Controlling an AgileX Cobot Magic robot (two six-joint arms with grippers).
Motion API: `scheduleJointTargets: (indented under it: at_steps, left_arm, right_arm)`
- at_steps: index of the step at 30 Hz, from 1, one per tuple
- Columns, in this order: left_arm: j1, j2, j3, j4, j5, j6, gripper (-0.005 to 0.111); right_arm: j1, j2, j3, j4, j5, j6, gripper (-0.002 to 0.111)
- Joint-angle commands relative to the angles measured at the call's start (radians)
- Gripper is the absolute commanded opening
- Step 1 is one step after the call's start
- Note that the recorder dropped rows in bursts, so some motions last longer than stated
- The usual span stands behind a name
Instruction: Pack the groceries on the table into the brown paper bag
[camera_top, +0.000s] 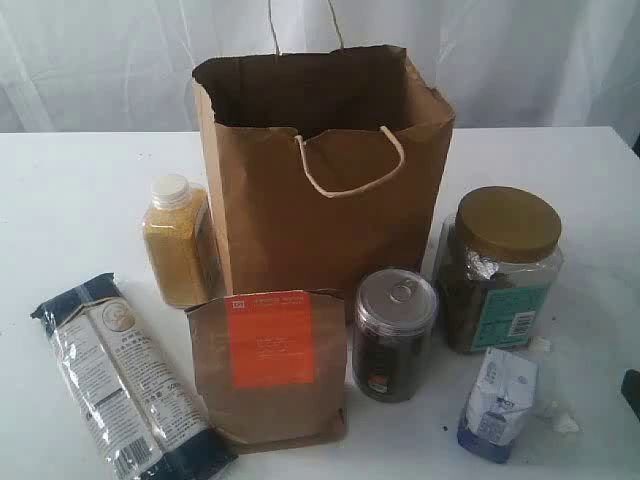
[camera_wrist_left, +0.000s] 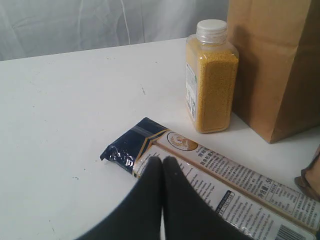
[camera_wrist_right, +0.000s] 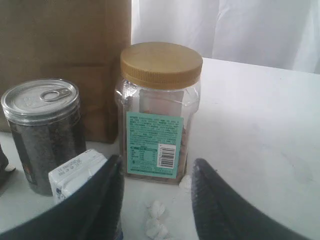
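— How does the bag look?
— The brown paper bag (camera_top: 320, 200) stands upright mid-table (camera_top: 80, 190), mouth open, rim creased, one white cord handle drooping down its front.
— And the pincers?
— The left gripper (camera_wrist_left: 163, 161) is pressed together, empty, near the noodle packet (camera_wrist_left: 225, 175). The right gripper (camera_wrist_right: 157, 162) is spread apart, holding nothing, facing the gold-lidded jar (camera_wrist_right: 160, 100).

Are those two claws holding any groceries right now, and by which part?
Nothing is held. The left gripper is shut empty near the noodle packet; the right gripper stands open before the jar.
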Motion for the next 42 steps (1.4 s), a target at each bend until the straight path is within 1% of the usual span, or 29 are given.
scheduleJointTargets:
  at_steps: [1,11,13,15,16,18,19,22,30,35,39,40,42]
  left_arm:
    - [-0.004,-0.005,0.003,-0.004,-0.001,-0.002,0.0]
    - [-0.004,-0.005,0.003,-0.004,-0.001,-0.002,0.0]
    - [-0.004,-0.005,0.003,-0.004,-0.001,-0.002,0.0]
    - [-0.004,-0.005,0.003,-0.004,-0.001,-0.002,0.0]
    - [-0.004,-0.005,0.003,-0.004,-0.001,-0.002,0.0]
    - [-0.004,-0.005,0.003,-0.004,-0.001,-0.002,0.0]
    - [-0.004,-0.005,0.003,-0.004,-0.001,-0.002,0.0]
    - [-0.004,-0.005,0.003,-0.004,-0.001,-0.002,0.0]
    - [-0.004,-0.005,0.003,-0.004,-0.001,-0.002,0.0]
    - [-0.004,-0.005,0.003,-0.004,-0.001,-0.002,0.0]
    - [-0.004,-0.005,0.003,-0.004,-0.001,-0.002,0.0]
    - [-0.004,-0.005,0.003,-0.004,-0.001,-0.002,0.0]
    - [-0.004,-0.005,0.003,-0.004,-0.001,-0.002,0.0]
  right_arm:
    - [-0.005,-0.006,0.005,-0.003,-0.007,0.001,0.041]
    - [-0.005,-0.006,0.005,-0.006,-0.008,-0.006,0.041]
    - [-0.005,-0.006,0.005,-0.003,-0.048,-0.001,0.041]
    - [-0.005,-0.006,0.005,0.031,-0.137,0.082,0.041]
    - [-0.005,-0.006,0.005,0.065,-0.273,0.21,0.041]
    - [-0.005,-0.006,-0.008,0.079,-0.47,0.366,0.041]
    - [-0.005,-0.006,-0.023,0.079,-0.49,0.373,0.041]
    - [-0.005,-0.006,-0.114,0.069,-0.478,0.378,0.041]
    - [-0.005,-0.006,-0.252,0.027,-0.471,0.343,0.041]
    - [-0.005,-0.006,-0.286,0.027,-0.476,0.343,0.041]
    - [-0.005,-0.006,-0.289,0.027,-0.566,0.37,0.041]
    - [-0.005,-0.006,-0.289,0.027,-0.585,0.386,0.041]
    - [-0.005,-0.006,-0.289,0.027,-0.608,0.419,0.035]
